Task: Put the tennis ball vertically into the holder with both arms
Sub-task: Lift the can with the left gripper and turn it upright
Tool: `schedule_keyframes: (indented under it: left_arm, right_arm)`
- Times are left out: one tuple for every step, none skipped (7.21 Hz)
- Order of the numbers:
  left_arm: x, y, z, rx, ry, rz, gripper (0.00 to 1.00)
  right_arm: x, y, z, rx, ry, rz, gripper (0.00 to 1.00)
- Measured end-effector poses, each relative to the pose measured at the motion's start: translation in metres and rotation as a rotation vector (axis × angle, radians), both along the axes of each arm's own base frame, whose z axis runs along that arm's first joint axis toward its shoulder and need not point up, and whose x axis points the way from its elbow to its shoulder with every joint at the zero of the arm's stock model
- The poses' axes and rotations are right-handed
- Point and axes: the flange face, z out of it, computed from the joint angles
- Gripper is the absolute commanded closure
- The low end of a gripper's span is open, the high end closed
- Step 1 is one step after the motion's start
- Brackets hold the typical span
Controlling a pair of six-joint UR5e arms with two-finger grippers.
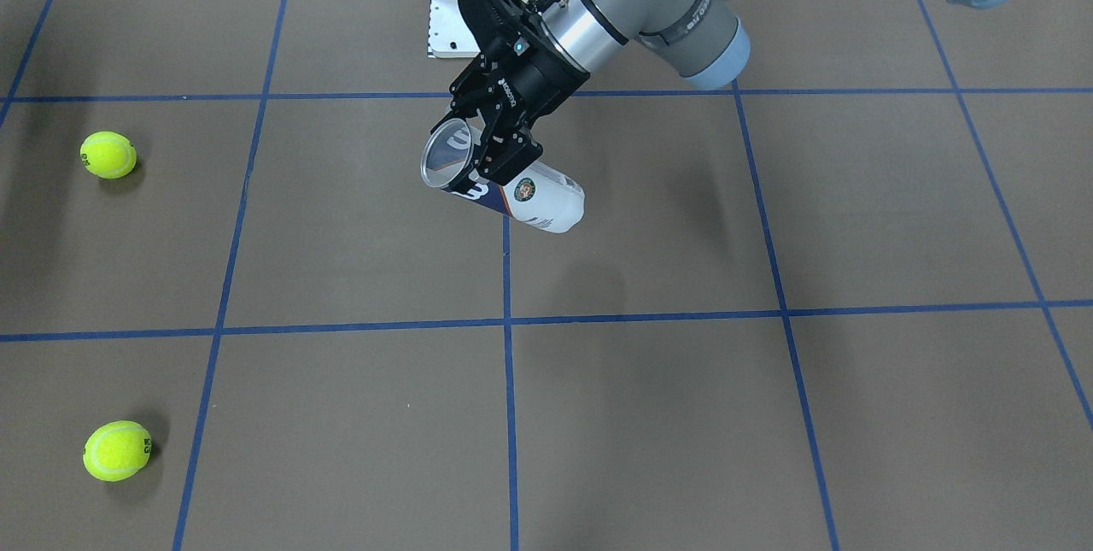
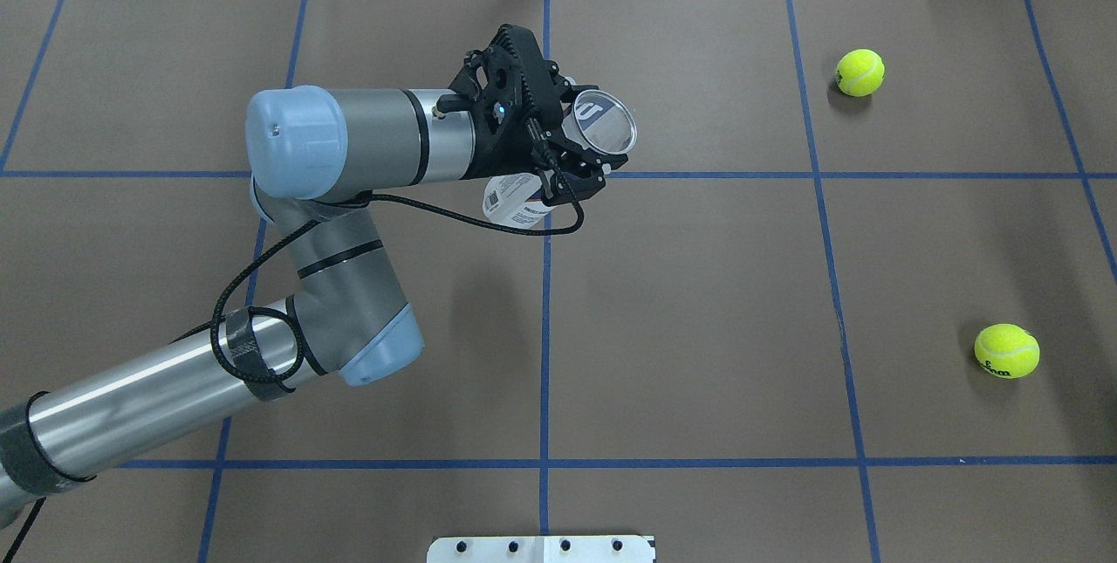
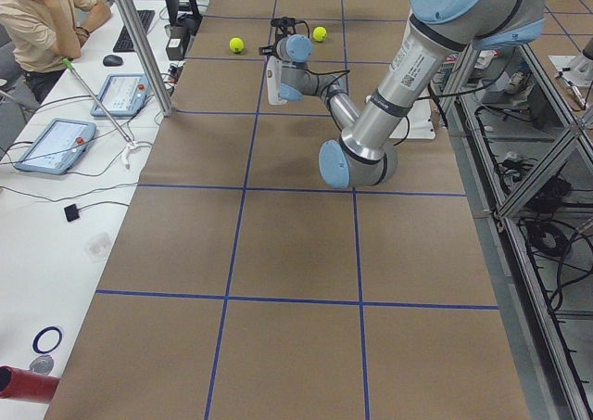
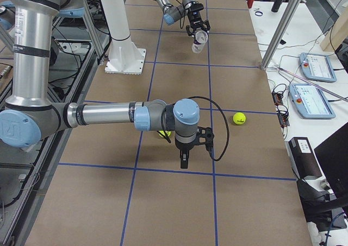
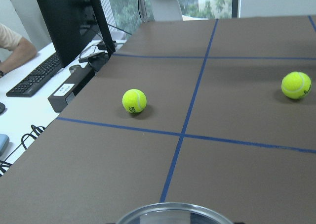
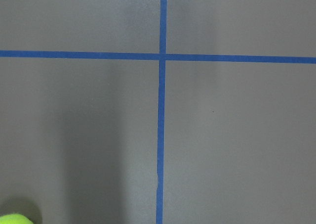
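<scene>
The holder (image 1: 546,196), a clear plastic cylinder with a smooth white and navy label and a bright metal ring around its open mouth, is gripped across its upper body by the left gripper (image 1: 482,145), whose black ribbed fingers are closed against the two sides of the tube. It is held clear of the table (image 1: 649,414), a matte brown surface divided by blue tape lines. The long axis of the tube is tilted, neither upright nor flat: the open mouth is raised and turned away from the wrist, while the closed white end slants down below the fingers. Two fuzzy yellow-green tennis balls (image 2: 860,72) (image 2: 1006,351) are seen well apart from this gripper, out beyond the mouth of the tube. The right gripper (image 4: 185,158) is pointed down close over the table with one ball just beside its wrist; how far it is opened cannot be told.
</scene>
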Motion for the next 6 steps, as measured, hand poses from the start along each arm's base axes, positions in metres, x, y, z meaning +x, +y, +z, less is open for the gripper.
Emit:
schedule_keyframes:
  left_arm:
    - [0.002,-0.006,0.014,-0.001,0.084,-0.028,0.25]
    - [0.003,-0.011,0.028,-0.001,0.172,-0.06,0.25]
    - [0.005,-0.018,0.042,-0.004,0.266,-0.096,0.25]
    - [0.01,-0.025,0.053,-0.007,0.355,-0.13,0.33]
    - [0.016,-0.026,0.063,-0.016,0.436,-0.158,0.33]
    - [0.024,-0.019,0.073,-0.03,0.503,-0.178,0.32]
  right_arm:
    - [0.0,0.0,-0.001,0.002,0.0,0.001,0.0]
    - [0.0,0.0,-0.002,0.003,-0.001,0.002,0.0]
    - [0.0,0.0,-0.003,0.004,-0.002,0.003,0.0]
    - [0.0,0.0,-0.004,0.006,-0.002,0.003,0.0]
    - [0.0,0.0,-0.005,0.008,-0.003,0.004,0.0]
    - [0.0,-0.001,-0.007,0.011,-0.003,0.004,0.0]
